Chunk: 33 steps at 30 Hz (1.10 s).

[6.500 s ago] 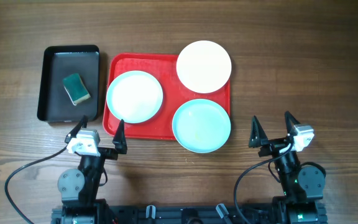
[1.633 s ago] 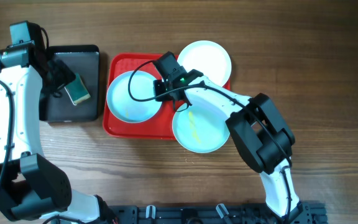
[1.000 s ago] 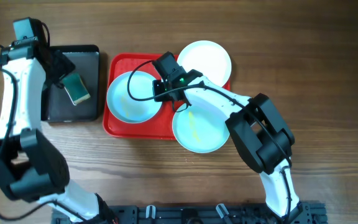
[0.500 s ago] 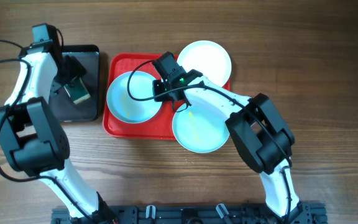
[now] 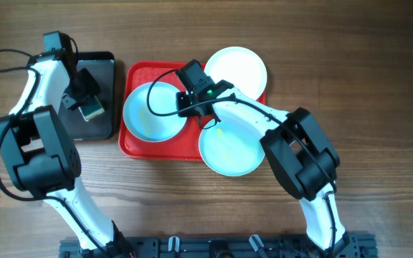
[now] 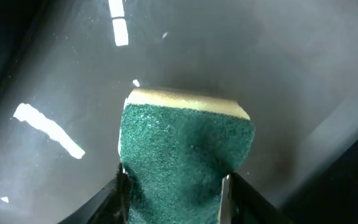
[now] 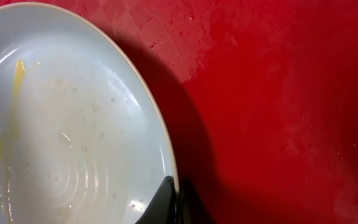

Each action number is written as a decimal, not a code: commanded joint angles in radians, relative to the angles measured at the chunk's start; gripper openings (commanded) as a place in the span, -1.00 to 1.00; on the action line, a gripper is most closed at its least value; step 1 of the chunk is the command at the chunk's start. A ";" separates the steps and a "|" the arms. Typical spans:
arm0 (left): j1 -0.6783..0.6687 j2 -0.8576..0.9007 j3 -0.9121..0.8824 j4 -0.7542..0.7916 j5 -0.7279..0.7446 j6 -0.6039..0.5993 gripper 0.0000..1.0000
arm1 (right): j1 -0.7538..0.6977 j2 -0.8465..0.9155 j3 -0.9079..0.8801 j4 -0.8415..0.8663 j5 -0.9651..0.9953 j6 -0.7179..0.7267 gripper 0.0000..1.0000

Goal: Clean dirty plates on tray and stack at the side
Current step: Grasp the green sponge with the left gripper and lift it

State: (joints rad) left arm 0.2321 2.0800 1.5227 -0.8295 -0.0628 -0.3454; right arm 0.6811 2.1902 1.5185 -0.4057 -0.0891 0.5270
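Three plates show in the overhead view. A pale plate [image 5: 151, 115] with a yellow smear lies on the left of the red tray [image 5: 185, 147]. A white plate [image 5: 236, 72] overlaps the tray's far right corner. An aqua plate [image 5: 229, 147] with yellow streaks hangs over its near right edge. My right gripper [image 5: 183, 106] is shut on the pale plate's right rim; the right wrist view has the plate [image 7: 73, 137] pinched at my right gripper [image 7: 174, 193]. My left gripper [image 5: 86, 100] is down in the black tray, and its fingers [image 6: 122, 186] press both sides of the green sponge [image 6: 185, 149].
The black tray [image 5: 102, 72] stands left of the red tray, with a narrow strip of wooden table between them. The right arm's links cross above the aqua plate. A cable loops over the pale plate. Bare wood lies along the far side of the table.
My left arm has swung in over the black tray, and its jaws have closed in from wide open onto the sponge. The right gripper has moved in to the pale plate's rim and shut; the plates have not moved.
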 commanded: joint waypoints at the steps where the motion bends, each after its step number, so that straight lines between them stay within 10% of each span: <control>1: -0.001 0.014 0.013 -0.005 0.021 0.024 -0.21 | 0.003 0.026 0.011 -0.002 0.007 -0.004 -0.91; 16: -0.001 0.045 -0.019 0.006 0.021 0.024 -0.45 | 0.003 0.026 0.011 -0.001 0.006 -0.003 -0.91; 23: -0.001 0.045 -0.019 0.006 0.021 0.024 -0.92 | 0.003 0.026 0.011 -0.001 0.006 -0.003 -0.91; 33: -0.001 0.046 -0.035 0.008 0.021 0.024 -0.92 | 0.003 0.026 0.011 -0.002 0.002 -0.003 -0.91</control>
State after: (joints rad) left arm 0.2321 2.0968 1.5169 -0.8211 -0.0536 -0.3271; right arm 0.6811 2.1902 1.5185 -0.4057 -0.0891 0.5266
